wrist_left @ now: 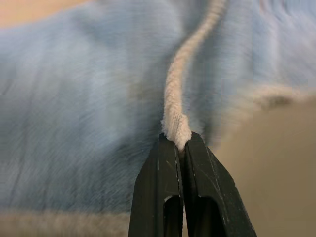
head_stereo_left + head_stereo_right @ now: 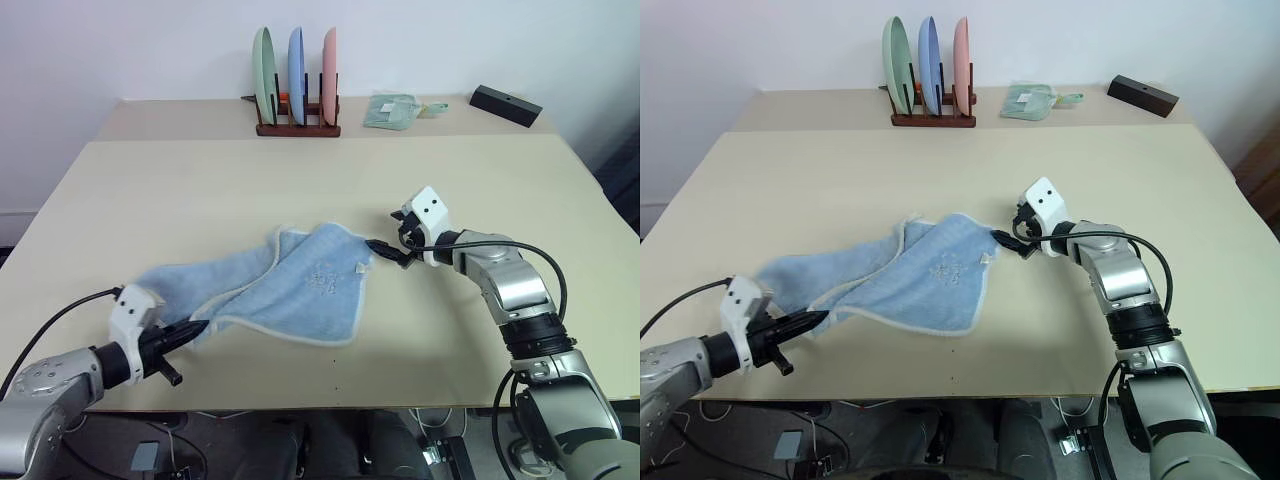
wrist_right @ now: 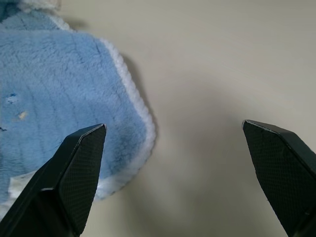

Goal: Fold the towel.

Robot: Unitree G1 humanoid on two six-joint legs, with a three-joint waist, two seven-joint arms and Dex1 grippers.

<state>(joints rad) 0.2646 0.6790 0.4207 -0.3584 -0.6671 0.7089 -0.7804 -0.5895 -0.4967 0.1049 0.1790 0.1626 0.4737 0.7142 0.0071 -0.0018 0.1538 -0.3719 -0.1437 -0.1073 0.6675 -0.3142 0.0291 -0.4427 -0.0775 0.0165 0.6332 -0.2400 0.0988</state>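
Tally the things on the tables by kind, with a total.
Plates in the rack: 3 (green plate, blue plate, pink plate)
Wooden rack: 1
Cloths: 2 (blue towel, pale green cloth)
Black box: 1
Total: 7

bench (image 2: 300,190): beige, matte, two tops butted with a seam across | wall (image 2: 120,45): plain white behind the far edge | far edge: wooden rack (image 2: 297,127) with three upright plates, green, blue, pink; pale green cloth (image 2: 392,110); black box (image 2: 505,104) | floor (image 2: 15,225): dark grey, below the near edge | light: even, soft shadows
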